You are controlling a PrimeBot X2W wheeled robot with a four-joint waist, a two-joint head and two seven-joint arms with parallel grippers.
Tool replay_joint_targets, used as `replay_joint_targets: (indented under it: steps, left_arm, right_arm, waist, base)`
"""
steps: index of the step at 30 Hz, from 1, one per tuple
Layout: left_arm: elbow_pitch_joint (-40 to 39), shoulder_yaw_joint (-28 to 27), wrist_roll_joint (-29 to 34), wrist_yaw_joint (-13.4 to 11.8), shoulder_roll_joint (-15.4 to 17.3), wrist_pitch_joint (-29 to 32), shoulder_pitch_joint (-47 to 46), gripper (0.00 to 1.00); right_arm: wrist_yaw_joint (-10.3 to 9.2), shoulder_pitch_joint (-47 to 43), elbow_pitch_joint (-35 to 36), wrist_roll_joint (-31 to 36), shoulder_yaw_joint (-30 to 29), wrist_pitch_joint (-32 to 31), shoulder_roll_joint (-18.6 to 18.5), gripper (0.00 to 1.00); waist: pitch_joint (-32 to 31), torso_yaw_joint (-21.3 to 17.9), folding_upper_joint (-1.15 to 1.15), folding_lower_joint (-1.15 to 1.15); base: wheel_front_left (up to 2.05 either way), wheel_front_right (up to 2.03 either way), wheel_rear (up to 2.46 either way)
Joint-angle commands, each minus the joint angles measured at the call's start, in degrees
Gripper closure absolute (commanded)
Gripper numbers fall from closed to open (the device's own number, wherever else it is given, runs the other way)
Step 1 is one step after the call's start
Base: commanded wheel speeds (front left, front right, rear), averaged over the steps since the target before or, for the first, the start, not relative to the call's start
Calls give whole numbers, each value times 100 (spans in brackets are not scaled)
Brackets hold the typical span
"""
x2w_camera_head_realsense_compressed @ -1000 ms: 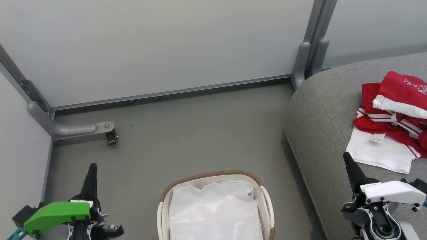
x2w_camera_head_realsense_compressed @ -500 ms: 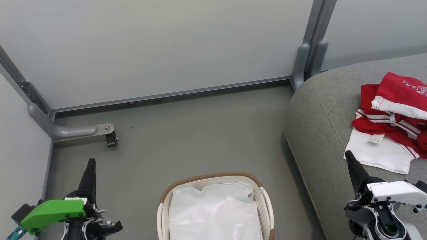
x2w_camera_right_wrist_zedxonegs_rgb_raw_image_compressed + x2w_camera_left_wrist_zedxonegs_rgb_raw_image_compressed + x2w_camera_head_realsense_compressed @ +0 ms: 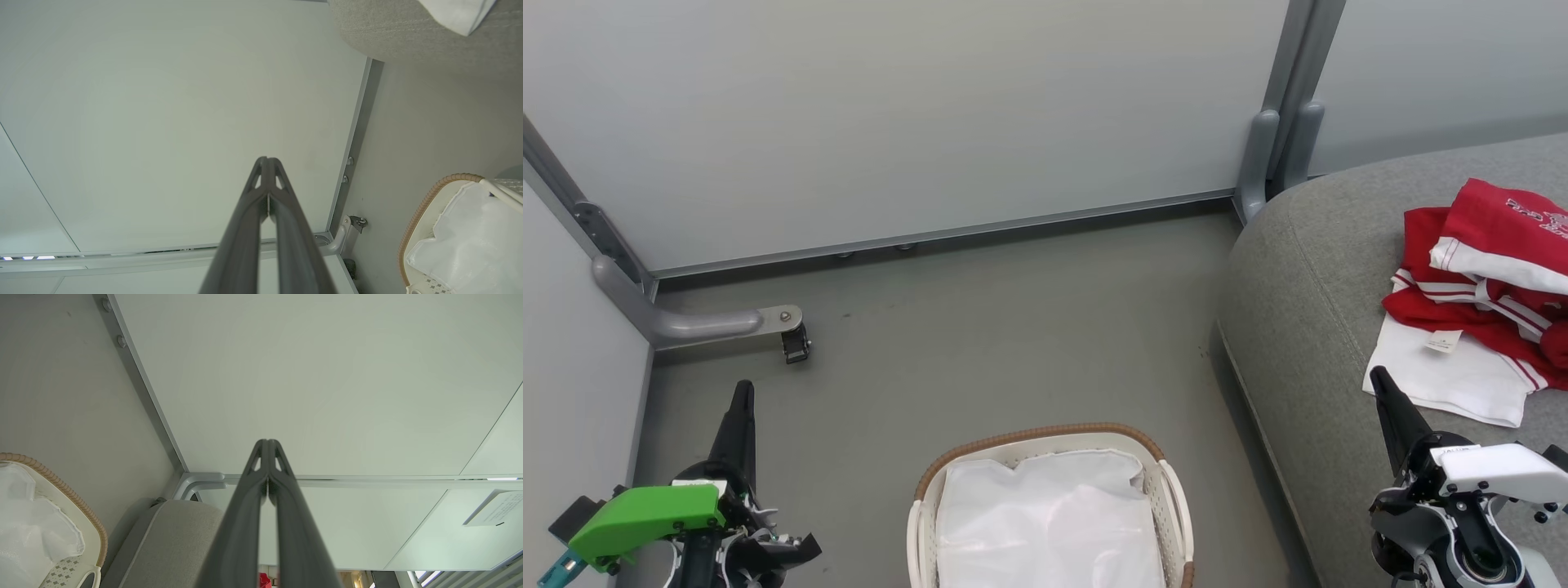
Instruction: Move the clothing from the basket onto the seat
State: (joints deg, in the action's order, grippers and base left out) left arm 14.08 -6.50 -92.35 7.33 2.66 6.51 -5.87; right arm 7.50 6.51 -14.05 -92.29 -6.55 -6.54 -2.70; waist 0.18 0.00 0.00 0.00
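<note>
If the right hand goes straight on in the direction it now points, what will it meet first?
Probably the pale grey wall panel: the shut right hand points at it with nothing visible between, though depth is unclear.

Pale panels (image 3: 915, 122) over a grey floor (image 3: 980, 327).
From here I see a metal rail (image 3: 1013, 222) along the panels' base, a post (image 3: 1282, 82) at upper right, a caster foot (image 3: 711, 320) at left.
</note>
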Motion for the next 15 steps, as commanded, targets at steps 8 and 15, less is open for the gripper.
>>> replay_joint_targets:
  steps: [8, 15]
  left_arm:
    - [-13, -14, -15, 38, 39, 24, -70, 100]
    - [-13, -14, -15, 35, 39, 23, -70, 100]
  right_arm:
    - [-1, -62, 16, -21, -12, -19, -33, 100]
    - [-2, -62, 16, -22, -12, -20, -33, 100]
  waist:
    - [0, 0, 0, 0]
    - [0, 0, 0, 0]
  base:
    - [0, 0, 0]
    - [0, 0, 0]
